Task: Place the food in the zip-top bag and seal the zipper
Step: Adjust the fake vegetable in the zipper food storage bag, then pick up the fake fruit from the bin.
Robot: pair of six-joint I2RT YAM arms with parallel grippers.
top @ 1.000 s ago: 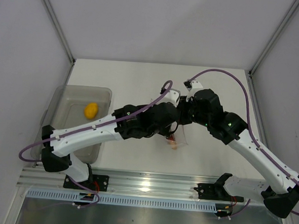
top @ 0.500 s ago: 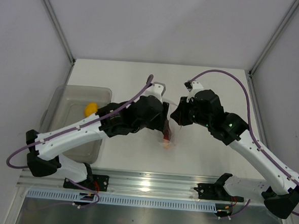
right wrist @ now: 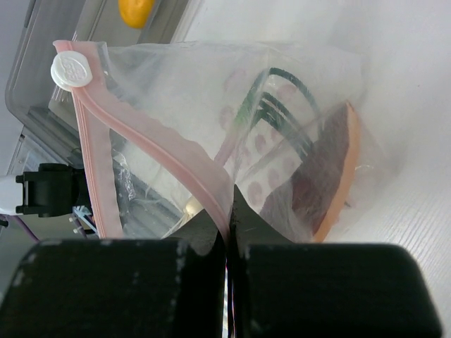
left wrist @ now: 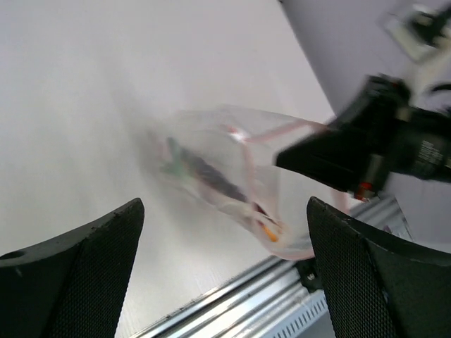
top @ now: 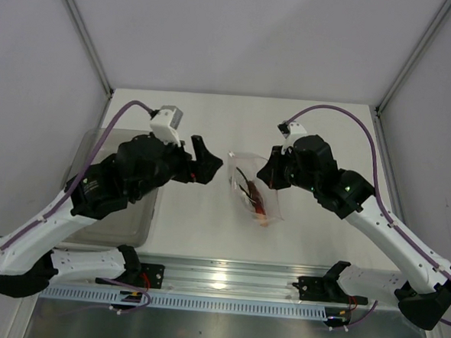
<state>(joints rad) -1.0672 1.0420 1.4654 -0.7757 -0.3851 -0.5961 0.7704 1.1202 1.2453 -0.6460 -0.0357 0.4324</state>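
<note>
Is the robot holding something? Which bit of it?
Yes. The right tool pinches the zip-top bag by its pink zipper strip. The left tool is open and holds nothing.

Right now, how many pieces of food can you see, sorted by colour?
Yellow: 1, the lemon in the bin
Dark red-orange: 1, the long piece in the bag
Green: 1, the stem bunch in the bag
Total: 3 that I can tell apart; the bag's crinkles may hide more.

White counter (top: pixel 327 129), translucent grey bin (top: pixel 138 217) at its nine o'clock edge, clear zip-top bag (top: pixel 255 190) just off centre toward three o'clock
</note>
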